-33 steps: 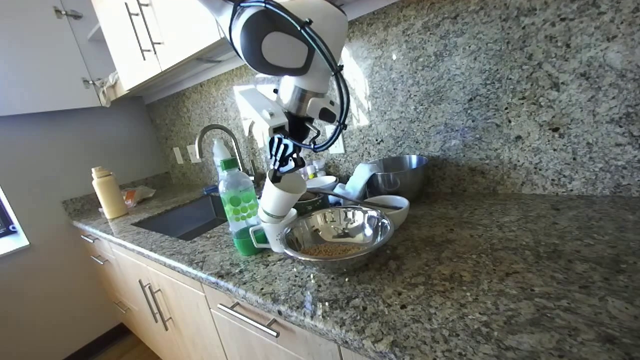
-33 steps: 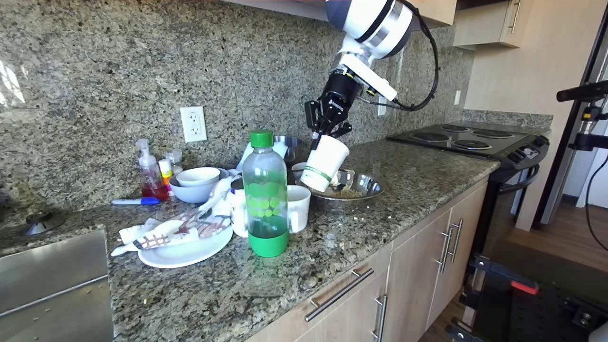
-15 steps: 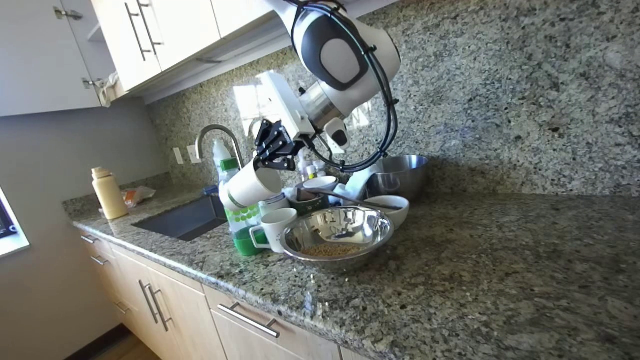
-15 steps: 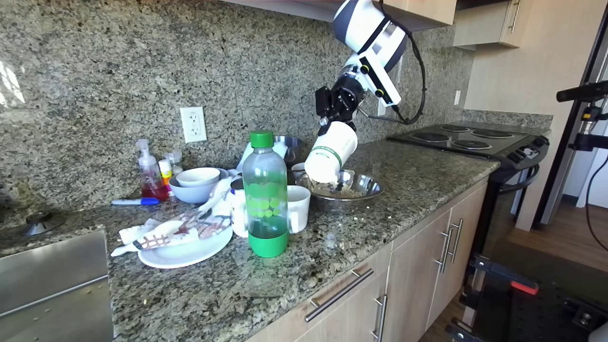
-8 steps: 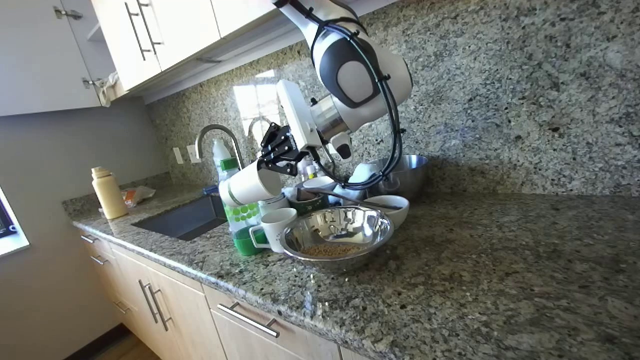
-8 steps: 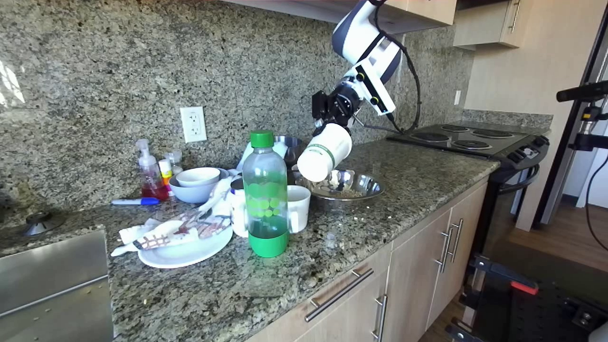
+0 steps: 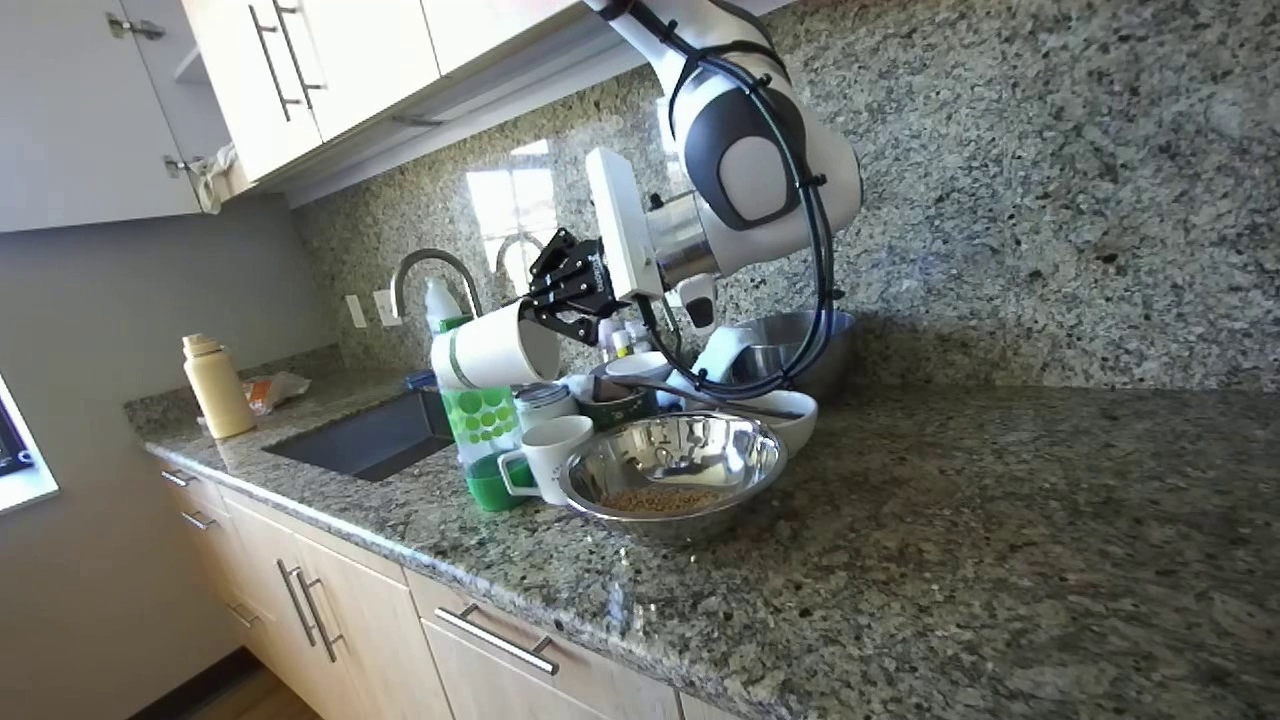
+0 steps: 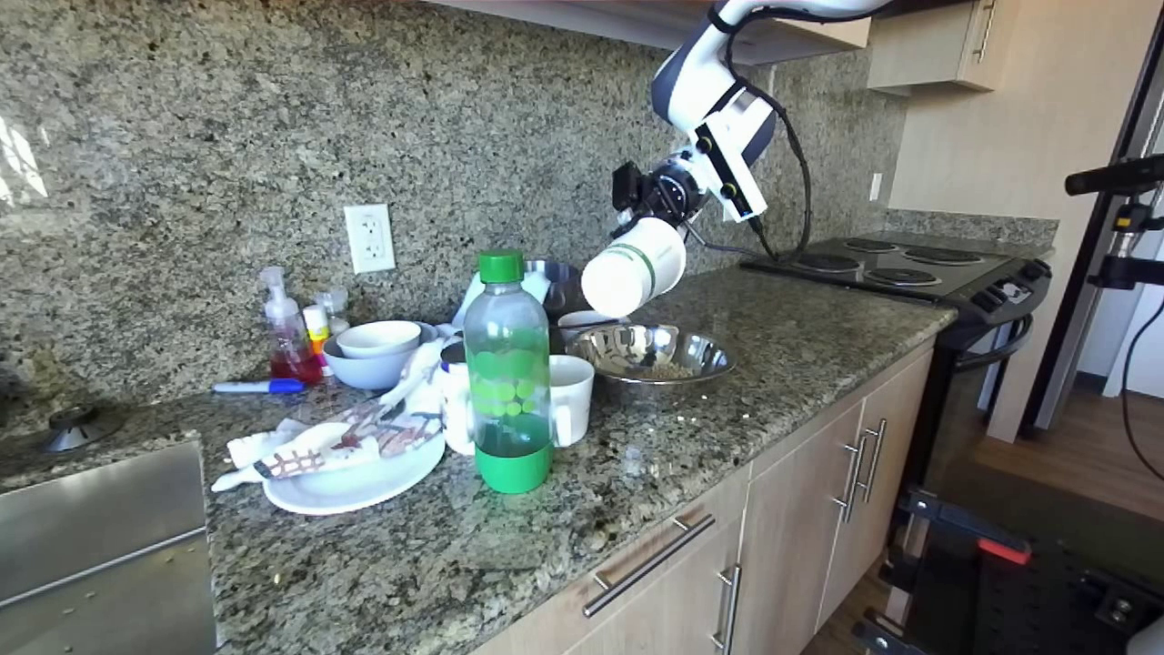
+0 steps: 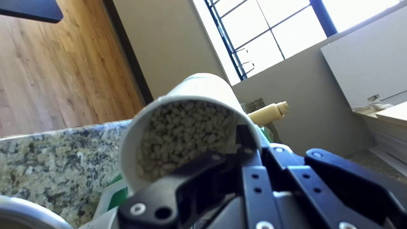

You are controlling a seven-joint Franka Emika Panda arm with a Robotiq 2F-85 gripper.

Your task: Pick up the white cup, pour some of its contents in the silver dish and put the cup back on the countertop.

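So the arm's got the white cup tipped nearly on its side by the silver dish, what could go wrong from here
Tipping the white cup further might scatter its pale grains outside the silver dish: in an exterior view the mouth appears over the white mug, and stray bits lie on the countertop. The end effector pinches only one side of the rim, so the cup could twist or slip. The green bottle stands nearby and might get knocked over.
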